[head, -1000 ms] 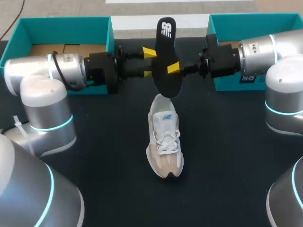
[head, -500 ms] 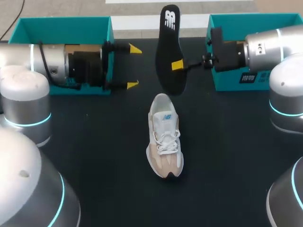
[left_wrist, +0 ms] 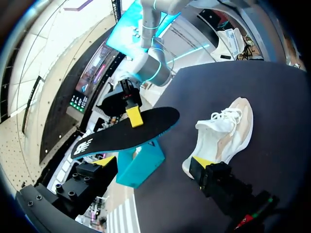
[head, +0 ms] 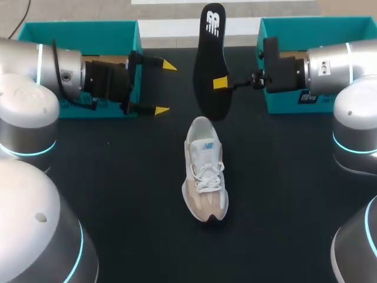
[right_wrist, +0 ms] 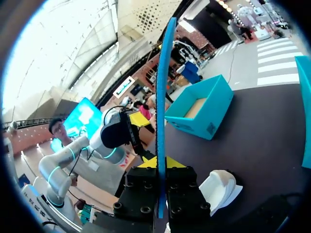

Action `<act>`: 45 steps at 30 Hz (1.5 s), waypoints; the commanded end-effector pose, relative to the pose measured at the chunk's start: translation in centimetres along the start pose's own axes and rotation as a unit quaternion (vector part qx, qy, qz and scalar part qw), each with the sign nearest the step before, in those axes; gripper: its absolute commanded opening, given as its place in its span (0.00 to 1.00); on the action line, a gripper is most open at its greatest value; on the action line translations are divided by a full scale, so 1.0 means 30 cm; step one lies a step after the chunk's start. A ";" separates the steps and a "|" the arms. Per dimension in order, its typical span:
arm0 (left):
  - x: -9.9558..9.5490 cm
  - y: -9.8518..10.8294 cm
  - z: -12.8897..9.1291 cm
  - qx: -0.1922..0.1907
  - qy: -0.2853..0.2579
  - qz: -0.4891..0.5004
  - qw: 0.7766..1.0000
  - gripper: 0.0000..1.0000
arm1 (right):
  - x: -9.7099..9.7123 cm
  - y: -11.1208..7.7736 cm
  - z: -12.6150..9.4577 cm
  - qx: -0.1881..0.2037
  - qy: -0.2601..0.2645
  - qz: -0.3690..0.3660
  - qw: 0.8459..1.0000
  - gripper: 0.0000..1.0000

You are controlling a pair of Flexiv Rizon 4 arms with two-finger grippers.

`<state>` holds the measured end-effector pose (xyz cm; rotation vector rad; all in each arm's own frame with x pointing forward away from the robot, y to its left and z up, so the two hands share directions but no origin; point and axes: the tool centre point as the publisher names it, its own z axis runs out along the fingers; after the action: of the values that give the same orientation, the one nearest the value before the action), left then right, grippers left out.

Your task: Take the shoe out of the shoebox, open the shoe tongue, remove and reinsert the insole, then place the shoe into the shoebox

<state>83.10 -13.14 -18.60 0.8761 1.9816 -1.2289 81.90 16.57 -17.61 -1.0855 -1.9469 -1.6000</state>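
The shoe [head: 204,177] sits out on the surface, and its insole [head: 211,65] is out too, clamped in my right pincer [head: 221,82] up by the shoe's heel, while my left pincer [head: 165,87] hangs wide apart nearby, so putting both back is left.

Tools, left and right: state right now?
Left tool: open, holding nothing.
Right tool: shut on the insole.

the white and beige shoe [head: 204,177] stands on its sole mid-table, laced, toe toward the robot. the black insole [head: 211,65] hangs in the air just beyond its heel, pinched by the right gripper [head: 220,83]. the open teal left shoebox half [head: 76,29] and right shoebox half [head: 318,25] sit at the far corners.
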 end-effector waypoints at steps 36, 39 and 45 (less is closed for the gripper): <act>0.416 0.159 0.118 -0.073 0.099 -0.222 0.967 1.00 | -0.191 -0.041 0.063 -0.032 0.050 -0.151 0.987 0.00; 0.427 0.170 0.132 -0.067 0.095 -0.241 0.963 1.00 | -0.203 -0.056 0.086 -0.021 0.063 -0.157 0.985 0.00; 0.444 0.181 0.162 -0.064 0.102 -0.254 0.960 1.00 | -0.243 -0.098 0.125 -0.015 0.079 -0.159 0.984 0.00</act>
<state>80.16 -12.36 -33.14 0.4482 2.5169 -1.3039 83.93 16.99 -24.68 -0.6763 -2.0806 -1.8235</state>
